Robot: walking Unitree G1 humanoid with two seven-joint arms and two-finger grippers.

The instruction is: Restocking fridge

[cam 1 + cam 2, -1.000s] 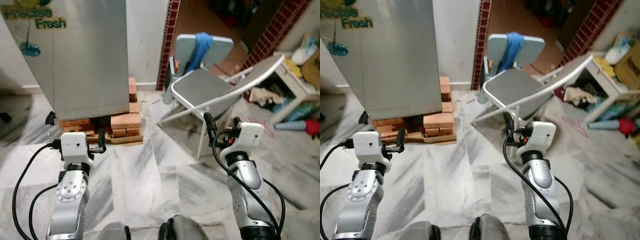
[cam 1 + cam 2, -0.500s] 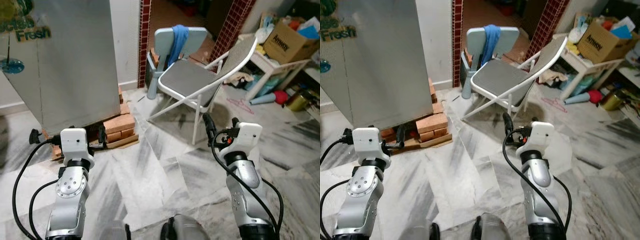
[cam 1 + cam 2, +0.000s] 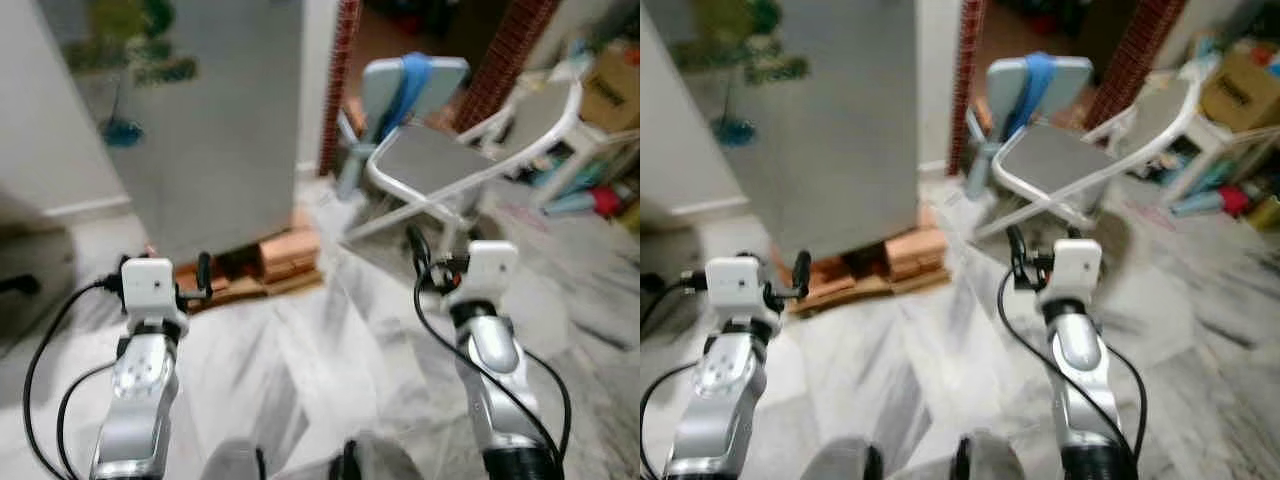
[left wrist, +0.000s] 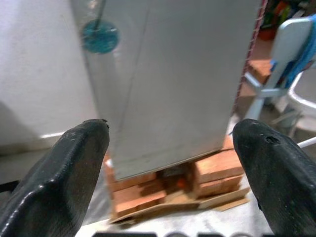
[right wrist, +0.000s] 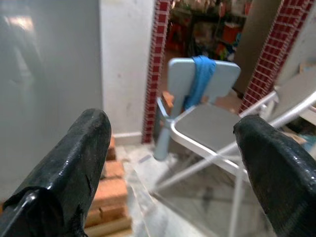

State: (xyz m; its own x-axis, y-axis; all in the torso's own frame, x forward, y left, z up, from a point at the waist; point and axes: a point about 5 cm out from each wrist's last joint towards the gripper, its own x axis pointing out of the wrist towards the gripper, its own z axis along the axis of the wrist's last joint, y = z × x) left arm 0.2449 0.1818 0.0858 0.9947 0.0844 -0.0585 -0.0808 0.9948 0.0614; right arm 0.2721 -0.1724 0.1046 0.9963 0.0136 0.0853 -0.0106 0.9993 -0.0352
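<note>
Blurred head views: grey-veined marble floor (image 3: 300, 370), grey fridge (image 3: 215, 130) ahead on the left, door closed, raised on bricks (image 4: 217, 173), folding chair and light-blue chair with blue cloth (image 3: 405, 85) to the right by a red-tiled doorway. Both arms are bent up in front, left gripper (image 4: 170, 148) facing the fridge base, right gripper (image 5: 173, 148) facing the chair, each with fingers spread wide and empty. Fridge sticker (image 3: 135, 45) writing is too blurred to read.

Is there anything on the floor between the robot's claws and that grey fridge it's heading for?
Nothing visible blocks the way. Bare marble floor lies between the left gripper, the right gripper and the fridge. Both grippers are open and hold nothing. The fridge stands on bricks; the folding chair sits off to its right.
</note>
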